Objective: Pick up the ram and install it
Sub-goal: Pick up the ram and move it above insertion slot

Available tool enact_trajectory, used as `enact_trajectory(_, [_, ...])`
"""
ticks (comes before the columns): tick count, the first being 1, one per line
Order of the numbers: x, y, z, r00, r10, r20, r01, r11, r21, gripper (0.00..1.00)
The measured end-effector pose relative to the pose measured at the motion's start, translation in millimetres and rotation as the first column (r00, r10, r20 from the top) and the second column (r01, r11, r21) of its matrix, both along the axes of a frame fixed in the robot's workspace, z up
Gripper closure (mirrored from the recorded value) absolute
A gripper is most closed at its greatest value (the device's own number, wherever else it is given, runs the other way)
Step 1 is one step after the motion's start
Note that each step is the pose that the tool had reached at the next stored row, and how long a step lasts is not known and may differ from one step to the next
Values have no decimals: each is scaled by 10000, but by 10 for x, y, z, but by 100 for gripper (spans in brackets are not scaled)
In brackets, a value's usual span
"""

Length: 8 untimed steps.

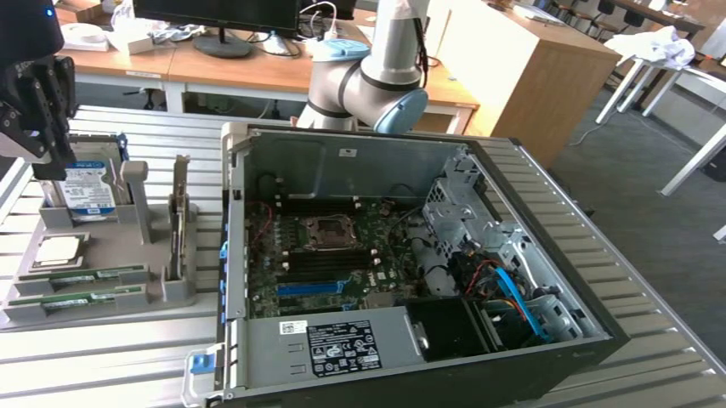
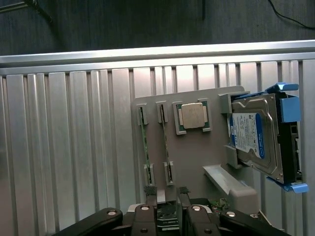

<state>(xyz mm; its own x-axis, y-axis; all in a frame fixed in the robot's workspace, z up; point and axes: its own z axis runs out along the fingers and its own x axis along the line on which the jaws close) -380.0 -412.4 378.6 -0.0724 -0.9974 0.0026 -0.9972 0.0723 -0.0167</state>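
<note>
An open computer case (image 1: 340, 161) lies on the ribbed metal bench (image 1: 102, 361), with its motherboard (image 1: 329, 272) and power supply (image 1: 340, 340) exposed. Beside the case, to the exterior view's left, a grey holder tray (image 1: 114, 246) carries an upright blue-labelled hard drive (image 1: 88, 189) and a square silver processor chip (image 1: 59, 249). An expansion card (image 1: 178, 225) stands on edge nearest the case.

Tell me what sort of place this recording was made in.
Probably an office-style lab or workshop: an open computer case on a slatted metal table, a grey parts tray beside it, and wooden desks with a monitor behind.
</note>
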Motion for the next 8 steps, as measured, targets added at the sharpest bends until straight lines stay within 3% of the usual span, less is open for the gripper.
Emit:
enact_trajectory(3, [0,0,0,10000,0,0,0,10000,-1,70])
enact_trajectory(5, [0,0,-19,10000,1,5,-1,10000,48,70])
enact_trajectory(8, [0,0,-37,10000,-1,1,1,10000,66,70])
